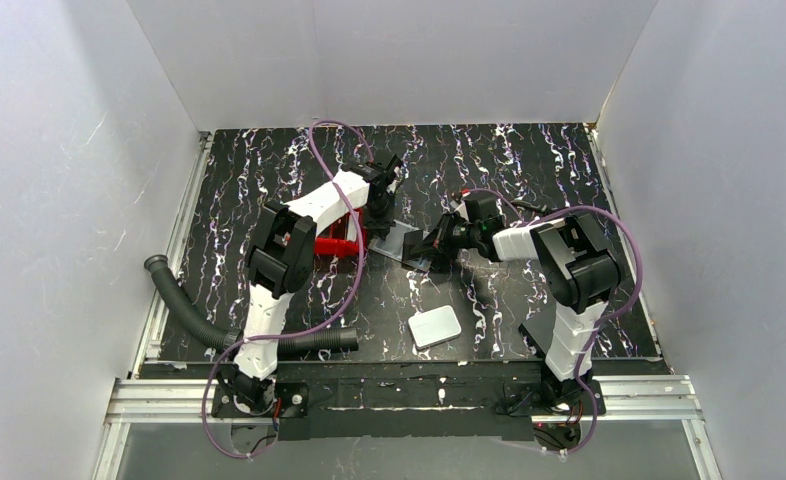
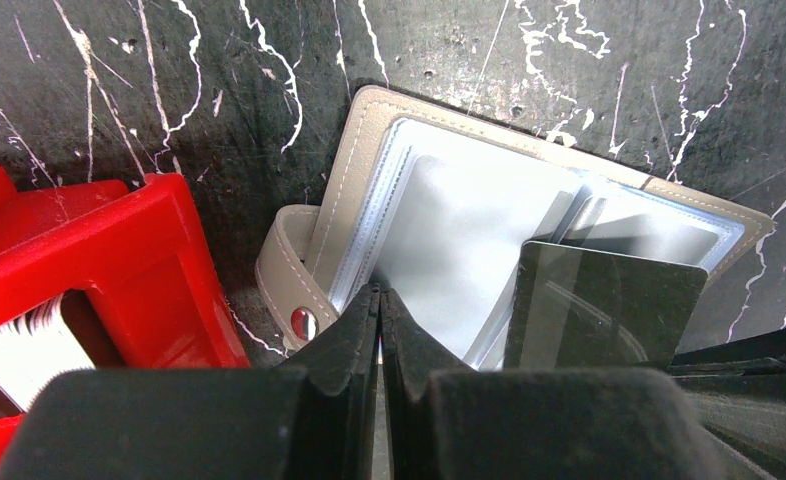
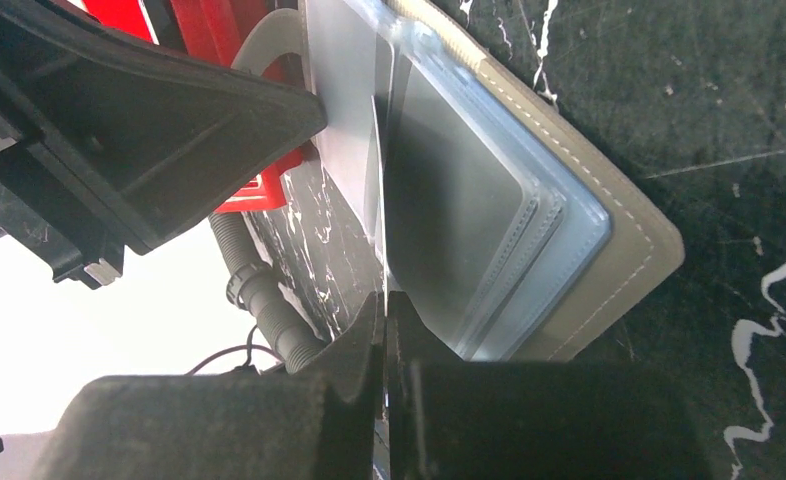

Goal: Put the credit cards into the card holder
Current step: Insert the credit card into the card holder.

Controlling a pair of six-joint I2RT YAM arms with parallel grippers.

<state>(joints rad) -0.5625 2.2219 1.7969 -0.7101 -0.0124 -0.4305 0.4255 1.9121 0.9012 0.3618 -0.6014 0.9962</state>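
Beige card holder point(image 2: 369, 130) lies open, left gripper point(image 2: 379, 300) pinching its clear sleeve point(image 2: 449, 230), right gripper point(image 3: 386, 310) clamped on a credit card point(image 2: 609, 300).

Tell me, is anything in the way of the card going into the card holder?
Nothing I can see blocks it. The card holder lies open, and the card in the right hand stands right at its clear pockets. The left hand is closed at the pockets' near edge, beside the card, not in its path.

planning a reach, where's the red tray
In the top view the red plastic tray sits left of centre, just left of the open beige card holder.
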